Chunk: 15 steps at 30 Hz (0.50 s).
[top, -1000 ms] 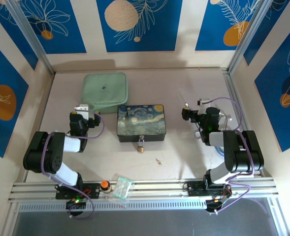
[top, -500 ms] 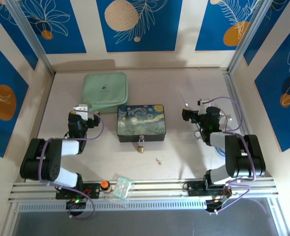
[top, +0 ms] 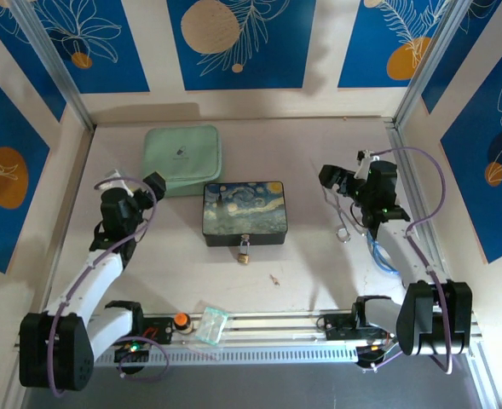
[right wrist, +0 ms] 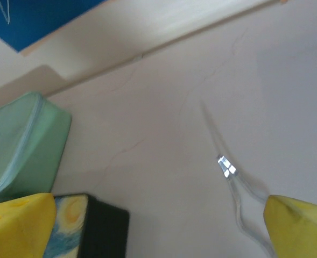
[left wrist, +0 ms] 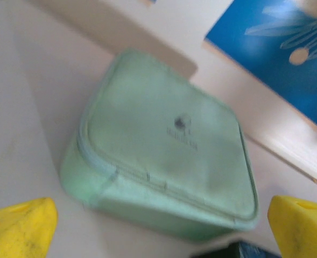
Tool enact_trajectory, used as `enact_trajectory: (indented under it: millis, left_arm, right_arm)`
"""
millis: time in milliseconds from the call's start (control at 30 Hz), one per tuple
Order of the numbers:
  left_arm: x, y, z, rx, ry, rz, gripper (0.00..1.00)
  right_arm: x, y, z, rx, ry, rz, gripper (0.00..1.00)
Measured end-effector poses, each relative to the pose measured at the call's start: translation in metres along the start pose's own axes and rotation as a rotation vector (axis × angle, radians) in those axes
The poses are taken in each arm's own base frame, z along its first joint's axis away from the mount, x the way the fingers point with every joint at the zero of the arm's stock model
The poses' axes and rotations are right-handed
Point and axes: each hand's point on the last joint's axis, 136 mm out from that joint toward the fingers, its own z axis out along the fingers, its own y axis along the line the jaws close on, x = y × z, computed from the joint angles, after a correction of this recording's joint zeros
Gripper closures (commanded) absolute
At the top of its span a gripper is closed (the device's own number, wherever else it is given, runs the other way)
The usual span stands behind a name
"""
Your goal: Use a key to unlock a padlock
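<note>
We held left claw [top: 148, 189] and right claw [top: 340, 179] wide open, empty, while the key [top: 274, 278] lay on the tabletop [top: 319, 256] near-right of the padlock [top: 245, 252], seemingly light, stiff, slippery, best pinched at its head.

Black-and-white arms [top: 89, 277], purple cables [top: 439, 181], yellow fingertips [left wrist: 18, 226].

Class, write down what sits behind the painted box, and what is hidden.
A mint green zip case lies behind the painted box, off its far left corner. Whatever is under the case is covered.
</note>
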Motion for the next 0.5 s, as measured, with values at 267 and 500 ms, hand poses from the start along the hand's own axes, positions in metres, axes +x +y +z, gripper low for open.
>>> enact_trajectory:
  millis: [267, 500]
  left_arm:
    - [0.075, -0.021, -0.033, 0.071, 0.281, -0.075, 0.0]
    - [0.126, -0.051, -0.066, 0.13, 0.472, -0.027, 0.0]
  right_arm:
    - [0.076, 0.031, -0.024, -0.086, 0.249, 0.007, 0.1]
    - [0.133, 0.069, -0.065, -0.165, 0.366, -0.093, 0.27]
